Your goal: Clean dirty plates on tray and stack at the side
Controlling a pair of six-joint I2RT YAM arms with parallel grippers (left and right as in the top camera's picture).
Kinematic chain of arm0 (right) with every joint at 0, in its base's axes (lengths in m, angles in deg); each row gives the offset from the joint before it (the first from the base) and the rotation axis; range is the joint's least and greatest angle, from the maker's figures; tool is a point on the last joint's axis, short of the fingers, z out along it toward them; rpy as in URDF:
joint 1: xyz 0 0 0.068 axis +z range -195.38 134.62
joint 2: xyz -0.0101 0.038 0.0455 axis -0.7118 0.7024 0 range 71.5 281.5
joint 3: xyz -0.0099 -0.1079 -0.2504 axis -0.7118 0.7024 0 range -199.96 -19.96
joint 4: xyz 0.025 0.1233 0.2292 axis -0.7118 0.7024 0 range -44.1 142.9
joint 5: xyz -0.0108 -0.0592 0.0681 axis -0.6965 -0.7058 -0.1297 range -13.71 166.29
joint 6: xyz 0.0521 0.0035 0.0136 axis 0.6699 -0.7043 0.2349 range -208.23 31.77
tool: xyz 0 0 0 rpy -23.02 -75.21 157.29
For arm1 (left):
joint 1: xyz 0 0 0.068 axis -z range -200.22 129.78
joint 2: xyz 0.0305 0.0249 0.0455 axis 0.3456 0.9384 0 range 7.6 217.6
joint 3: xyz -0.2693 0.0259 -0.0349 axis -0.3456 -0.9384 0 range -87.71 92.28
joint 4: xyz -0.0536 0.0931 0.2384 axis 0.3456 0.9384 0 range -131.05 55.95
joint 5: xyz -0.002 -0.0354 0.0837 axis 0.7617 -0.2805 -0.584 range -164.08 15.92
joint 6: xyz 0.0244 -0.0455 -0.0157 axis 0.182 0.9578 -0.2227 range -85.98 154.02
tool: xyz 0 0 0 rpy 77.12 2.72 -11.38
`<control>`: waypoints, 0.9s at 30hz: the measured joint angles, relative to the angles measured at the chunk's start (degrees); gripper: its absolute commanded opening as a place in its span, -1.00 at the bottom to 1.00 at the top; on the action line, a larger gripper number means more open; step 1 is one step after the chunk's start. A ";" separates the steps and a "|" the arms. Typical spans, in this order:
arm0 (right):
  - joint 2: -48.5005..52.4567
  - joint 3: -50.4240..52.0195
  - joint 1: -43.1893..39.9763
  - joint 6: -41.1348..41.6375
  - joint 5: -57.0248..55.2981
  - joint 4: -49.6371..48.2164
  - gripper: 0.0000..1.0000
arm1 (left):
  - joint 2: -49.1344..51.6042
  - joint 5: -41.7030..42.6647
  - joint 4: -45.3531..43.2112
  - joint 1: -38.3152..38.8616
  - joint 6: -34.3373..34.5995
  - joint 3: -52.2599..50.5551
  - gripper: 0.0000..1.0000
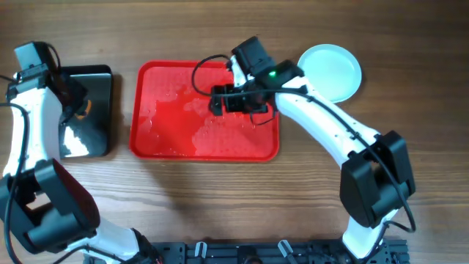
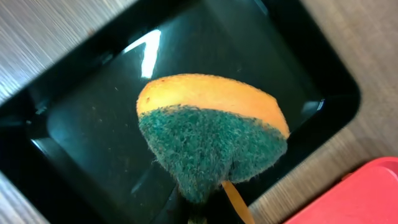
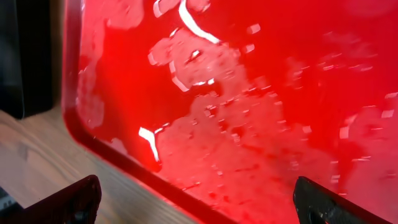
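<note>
Wet red tray (image 1: 165, 132) — plate (image 1: 333, 70) beside

From overhead, looks straight down on the surface (image 1: 220, 213), far enough to hold the red tray (image 1: 168, 132) and black tray (image 1: 99, 110) together; from the left wrist, faces down close over the black tray, red tray's corner at lower right; from the right wrist, skims very near the red tray's floor; both trays shared with overhead.
</note>
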 measured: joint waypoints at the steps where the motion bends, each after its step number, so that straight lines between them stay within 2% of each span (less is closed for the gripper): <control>1: 0.00 0.00 0.46 0.20 0.00 0.00 0.99 | 0.48 0.68 -0.02 -0.28 0.00 -0.07 -0.75; 7: 0.00 0.00 1.46 0.79 -0.17 0.04 1.00 | 3.23 3.63 -0.17 -0.35 -0.22 -0.20 -0.84; 11: 0.00 0.00 1.51 1.27 -0.15 0.74 1.00 | 4.22 3.98 -0.66 -0.48 -0.39 -0.22 -0.72; 14: 0.00 0.00 1.51 1.49 -0.15 1.79 0.99 | 5.05 4.22 -0.57 -0.81 -0.44 -0.22 -0.92; 21: -0.28 0.02 1.51 1.49 0.15 4.02 0.99 | 4.57 10.14 0.66 -1.16 -0.61 -0.33 -0.92; 23: -1.33 0.15 1.51 1.49 0.20 4.17 1.00 | 3.08 14.36 0.68 -1.16 -0.61 -0.52 -0.83; 27: -9.73 0.46 1.53 1.46 -1.53 7.19 1.00 | -4.11 27.65 0.74 -1.16 -0.74 -0.59 -0.55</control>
